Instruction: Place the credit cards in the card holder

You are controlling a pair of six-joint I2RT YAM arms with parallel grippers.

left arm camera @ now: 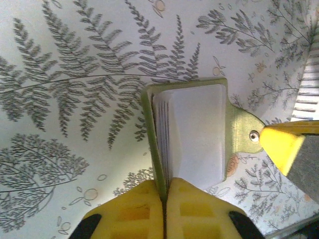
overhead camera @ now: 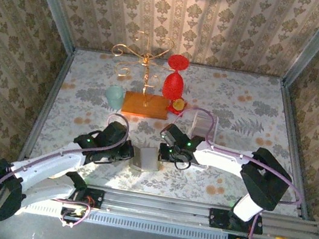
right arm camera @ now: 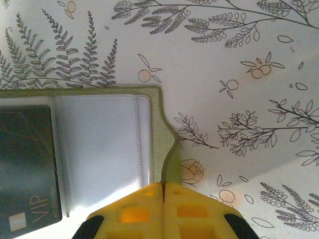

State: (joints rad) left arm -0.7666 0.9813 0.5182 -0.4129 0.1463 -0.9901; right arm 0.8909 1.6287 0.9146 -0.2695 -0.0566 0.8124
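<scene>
Looking down on a fern-printed table boxed in by patterned wallpaper. Reaching inward with both arms, elbows splayed, wrists bent low over the middle. Spreading the card holder between them there: holding its olive cover edge in the left gripper, pinching the snap tab in the right gripper, the right closed tight on it, the left starting to open. Showing one dark credit card already sleeved; possibly more behind, but hard telling. Judging the holder light and floppy, its sleeves slick, so gripping cover edges only. Expecting cards stiff, thin, slippery: taking them by a short edge.
</scene>
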